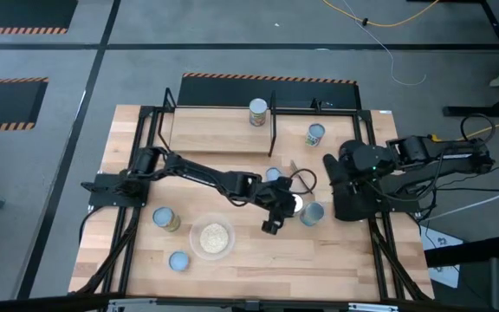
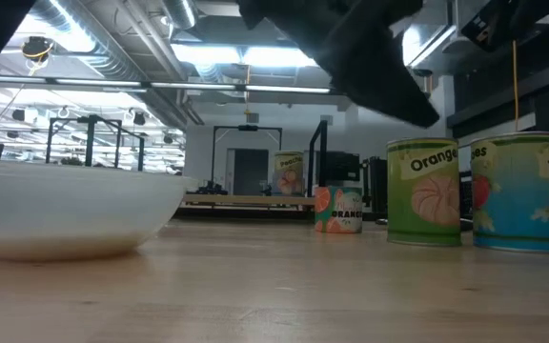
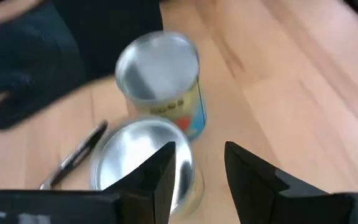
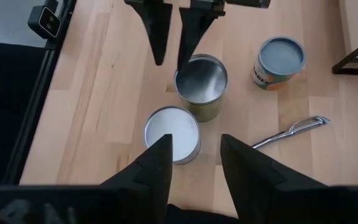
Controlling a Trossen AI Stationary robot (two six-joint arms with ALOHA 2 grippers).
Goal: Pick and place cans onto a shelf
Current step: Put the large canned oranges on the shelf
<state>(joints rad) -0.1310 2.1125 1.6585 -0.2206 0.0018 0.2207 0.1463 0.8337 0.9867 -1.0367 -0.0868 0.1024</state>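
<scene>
Left pincer (image 3: 196, 180): held spread above the silver-topped can (image 3: 143, 163), nothing gripped.
Right pincer (image 4: 194, 163): spread, empty, above a white-topped can (image 4: 171, 133).
Desk (image 1: 319, 260): cans scattered; bowl (image 1: 212, 237) seen.
Shelf (image 1: 215, 130): one can (image 1: 257, 111) placed on it.
Room: ceiling lights are seen.

A lab or workshop hall: grey concrete floor (image 1: 232, 35) with orange-black hazard-striped tape (image 1: 267, 78), exposed silver ceiling ducts (image 2: 112, 48), fluorescent strip lights (image 2: 227, 55).
</scene>
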